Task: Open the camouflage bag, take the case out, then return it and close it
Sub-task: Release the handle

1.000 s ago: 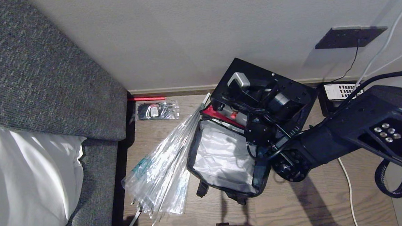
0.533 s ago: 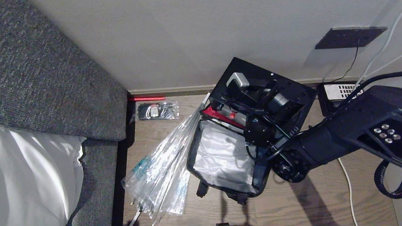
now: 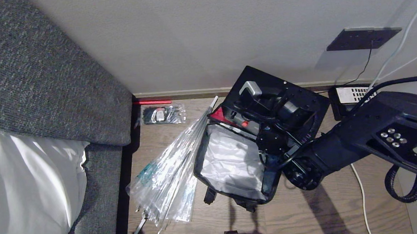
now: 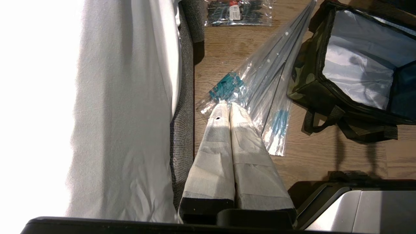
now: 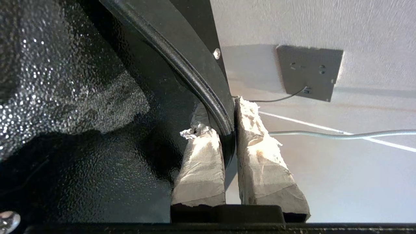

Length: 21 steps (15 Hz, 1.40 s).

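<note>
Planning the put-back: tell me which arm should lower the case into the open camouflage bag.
Right. The right gripper is clamped on the rim of the case, holding it above the far end of the camouflage bag. The left gripper is shut and empty, over by the wrapped umbrella.

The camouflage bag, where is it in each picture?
Head view: the camouflage bag lies open on the floor, middle of the picture, silvery lining showing.
Left wrist view: the bag fills the upper right corner.
Right wrist view: cannot tell; only a black case edge between the fingers.
Shared landmark: the clear wrapped umbrella beside the bag.
</note>
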{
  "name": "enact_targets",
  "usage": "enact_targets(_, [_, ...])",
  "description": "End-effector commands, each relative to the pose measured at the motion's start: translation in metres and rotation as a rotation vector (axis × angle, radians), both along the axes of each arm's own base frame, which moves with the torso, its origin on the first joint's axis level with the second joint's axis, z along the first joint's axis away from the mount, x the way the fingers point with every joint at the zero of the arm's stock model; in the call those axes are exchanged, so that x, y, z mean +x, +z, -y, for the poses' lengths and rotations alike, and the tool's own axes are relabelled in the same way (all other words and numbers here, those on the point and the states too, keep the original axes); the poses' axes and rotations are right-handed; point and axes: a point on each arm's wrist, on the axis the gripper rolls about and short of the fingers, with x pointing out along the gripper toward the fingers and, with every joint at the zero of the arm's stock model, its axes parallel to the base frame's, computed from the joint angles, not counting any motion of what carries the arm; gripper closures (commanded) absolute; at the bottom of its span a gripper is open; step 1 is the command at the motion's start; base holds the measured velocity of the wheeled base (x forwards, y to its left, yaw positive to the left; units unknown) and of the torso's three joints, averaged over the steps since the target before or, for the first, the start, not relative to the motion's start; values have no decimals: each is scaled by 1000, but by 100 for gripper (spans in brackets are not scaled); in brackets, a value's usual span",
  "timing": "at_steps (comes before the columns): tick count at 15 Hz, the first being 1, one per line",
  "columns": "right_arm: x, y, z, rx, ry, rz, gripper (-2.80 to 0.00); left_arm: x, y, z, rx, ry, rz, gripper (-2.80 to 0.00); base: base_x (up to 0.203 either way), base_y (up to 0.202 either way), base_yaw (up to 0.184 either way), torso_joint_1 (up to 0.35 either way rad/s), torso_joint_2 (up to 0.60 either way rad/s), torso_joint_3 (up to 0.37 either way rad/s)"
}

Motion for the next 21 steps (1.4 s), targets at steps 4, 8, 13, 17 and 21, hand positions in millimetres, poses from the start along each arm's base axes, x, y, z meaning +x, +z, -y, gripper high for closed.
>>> enact_targets(4, [8, -2, 8, 2, -37, -2, 0, 0, 0, 0, 0, 2, 0, 0, 0, 0, 0, 0, 0, 0])
enact_targets(8, [18, -11, 16, -1, -64, -13, 0, 0, 0, 0, 0, 0, 0, 0, 0, 0, 0, 0, 0, 0])
enact_targets(13, [32, -21, 31, 6, -107, -19, 0, 0, 0, 0, 0, 0, 0, 0, 0, 0, 0, 0, 0, 0])
enact_targets(17, [48, -35, 47, -1, -155, -37, 0, 0, 0, 0, 0, 0, 0, 0, 0, 0, 0, 0, 0, 0])
enact_targets(21, [62, -58, 58, 1, -185, -59, 0, 0, 0, 0, 0, 1, 0, 0, 0, 0, 0, 0, 0, 0])
